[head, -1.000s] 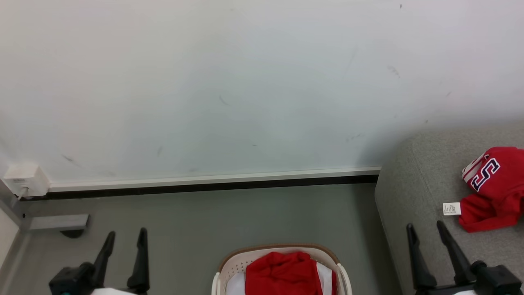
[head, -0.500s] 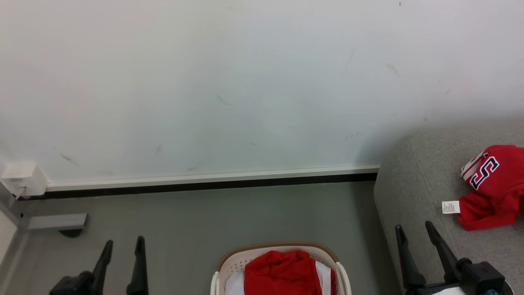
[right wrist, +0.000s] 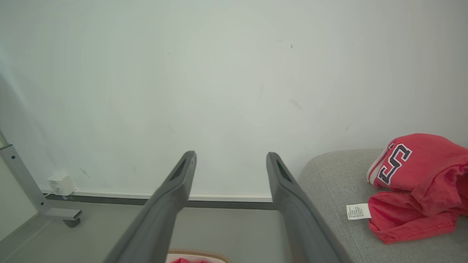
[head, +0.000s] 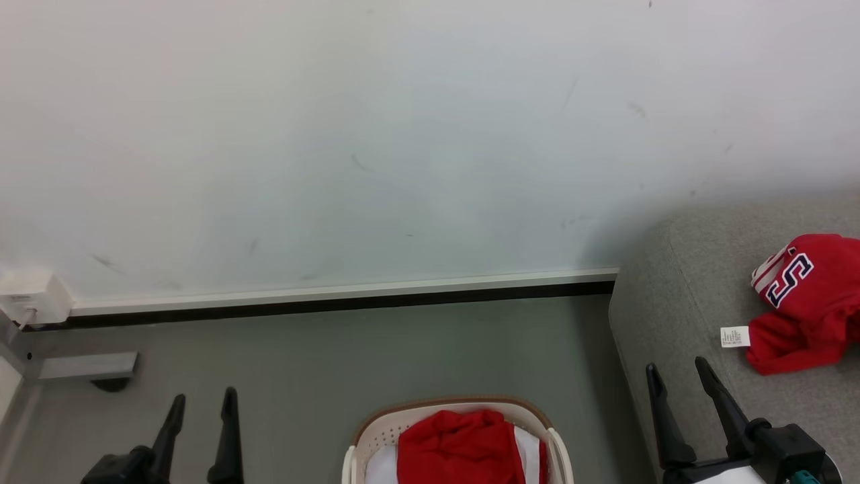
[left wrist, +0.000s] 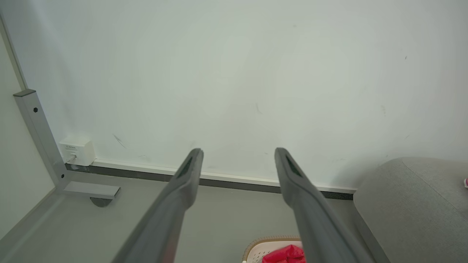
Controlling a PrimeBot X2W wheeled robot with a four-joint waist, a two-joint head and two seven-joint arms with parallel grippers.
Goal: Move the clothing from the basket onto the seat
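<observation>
1. The left gripper (head: 204, 396) hangs above the grey floor (head: 336, 349), its two dark fingers parted with nothing between them.
2. The right gripper (head: 675, 365) is likewise spread and empty. In the head view its fingers show against the rounded front corner of the grey sofa (head: 672, 296).
3. A white perforated laundry basket (head: 451, 404) with a brown rim band sits on the floor between the two grippers, right of the left gripper and left of the right one. It is nearer the robot than either pair of fingertips.
4. A crumpled red garment (head: 460, 447) lies heaped in the basket, with white fabric showing at its sides, apart from both grippers.
5. A second red garment (head: 806, 296), with a navy-outlined white "S" and white stripes, lies on the sofa. It is to the right of the right gripper and beyond its fingertips, not touching them.
6. Its small white label tag (head: 734, 336) lies flat on the upholstery, between that garment and the right gripper.
7. Beyond both grippers stands a pale, scuffed wall (head: 403, 134) with a baseboard (head: 336, 294). A white wall box (head: 30, 296) and a grey metal frame foot (head: 84, 366) lie left of the left gripper.
</observation>
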